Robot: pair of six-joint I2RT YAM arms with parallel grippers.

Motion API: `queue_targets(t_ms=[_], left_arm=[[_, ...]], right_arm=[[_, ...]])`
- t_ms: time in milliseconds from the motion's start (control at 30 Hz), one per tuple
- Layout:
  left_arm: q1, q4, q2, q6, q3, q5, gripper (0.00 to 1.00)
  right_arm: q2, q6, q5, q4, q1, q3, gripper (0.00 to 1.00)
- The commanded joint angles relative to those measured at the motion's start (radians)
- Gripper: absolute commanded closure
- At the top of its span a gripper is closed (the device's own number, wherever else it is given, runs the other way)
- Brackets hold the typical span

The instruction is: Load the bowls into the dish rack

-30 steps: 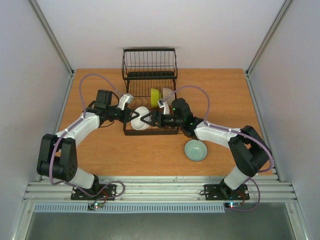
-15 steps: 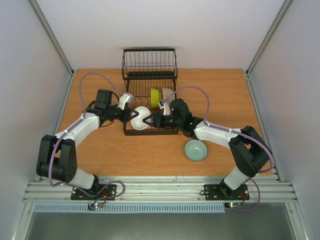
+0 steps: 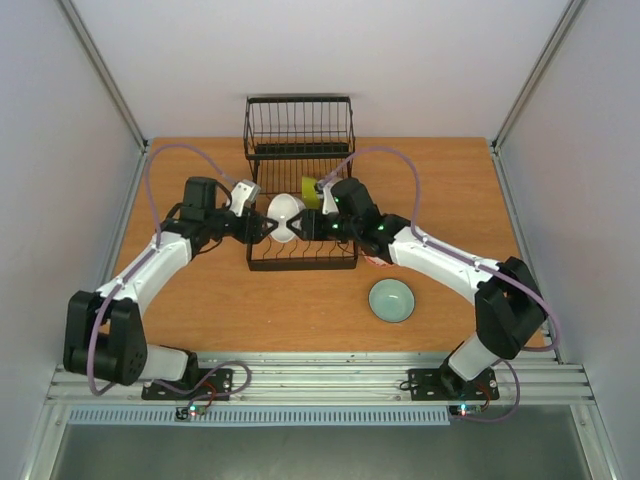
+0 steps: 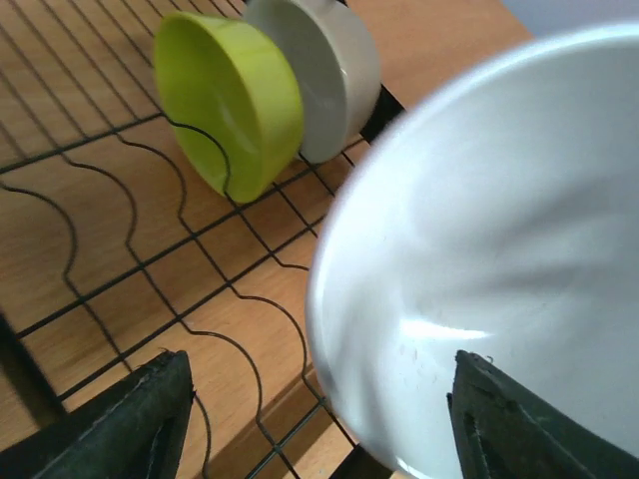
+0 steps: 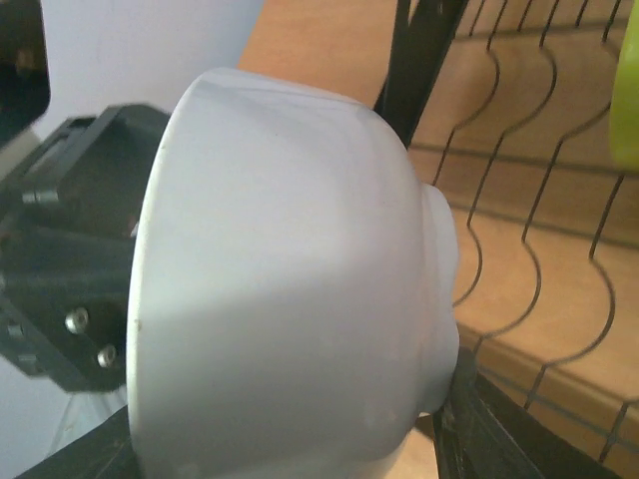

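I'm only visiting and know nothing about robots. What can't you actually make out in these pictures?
1. Top view: the right arm covers the cream bowl and part of the yellow-green bowl.
2. Left wrist view: the white bowl runs off the right and bottom edges; whether the left hand's fingers touch it is unclear.
3. Right wrist view: the white bowl fills the left and middle of the frame, hiding part of the dish rack.

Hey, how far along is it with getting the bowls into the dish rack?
Done: the yellow-green bowl and cream bowl stand on edge in the dish rack. In hand: the white bowl, gripped over the rack by the right gripper, with the left gripper open beside it. Left: racking that bowl, plus the teal bowl on the table.
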Motion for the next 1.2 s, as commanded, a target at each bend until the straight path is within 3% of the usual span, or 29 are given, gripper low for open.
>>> queue_targets(t_ms=[0, 433, 733, 1167], left_arm=[[0.006, 0.060, -0.074, 0.000, -0.020, -0.136, 0.27], [0.050, 0.057, -0.116, -0.005, -0.010, -0.276, 0.20], [0.156, 0.043, -0.175, -0.029, -0.021, -0.263, 0.20], [0.178, 0.050, -0.222, -0.019, -0.047, -0.201, 0.20]], right_arm=[[0.054, -0.129, 0.220, -0.171, 0.040, 0.151, 0.99], [0.380, -0.260, 0.642, -0.477, 0.124, 0.579, 0.99], [0.608, -0.312, 0.824, -0.656, 0.144, 0.901, 0.99], [0.918, -0.307, 1.017, -0.891, 0.157, 1.301, 0.99]])
